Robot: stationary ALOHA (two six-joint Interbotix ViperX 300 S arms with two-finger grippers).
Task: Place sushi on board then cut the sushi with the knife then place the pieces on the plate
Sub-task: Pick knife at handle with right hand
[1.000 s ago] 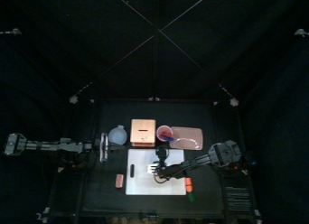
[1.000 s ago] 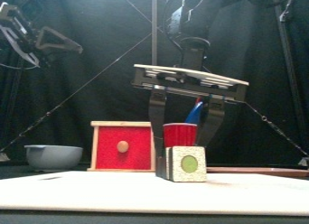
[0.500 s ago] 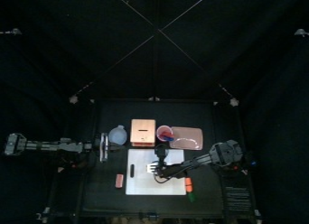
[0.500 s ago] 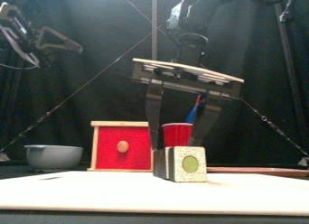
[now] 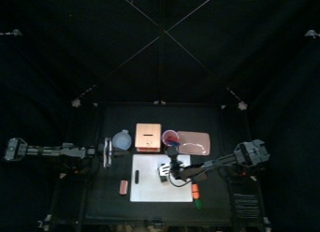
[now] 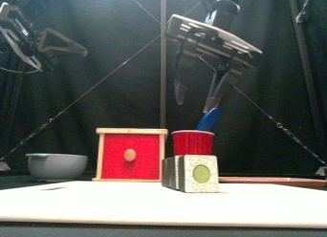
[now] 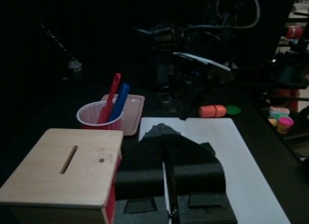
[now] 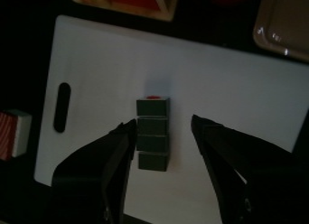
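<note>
The dark green sushi roll lies whole on the white cutting board, one cut end facing the front. In the right wrist view the roll shows as a row of blocks on the board. My right gripper hangs open well above the roll, empty; the roll lies between its jaws in its own view. The red cup with a blue and a red knife stands behind the board. The pink tray lies at the back right. My left gripper rests shut at the left.
A wooden box with a red drawer front stands behind the board, and a blue-grey bowl to its left. A small red toy lies left of the board. Red and green toys lie at its front right.
My right gripper, which stood low with its jaws on either side of the roll, has risen straight up and drawn back right. The roll stays on the board. The left arm is still.
</note>
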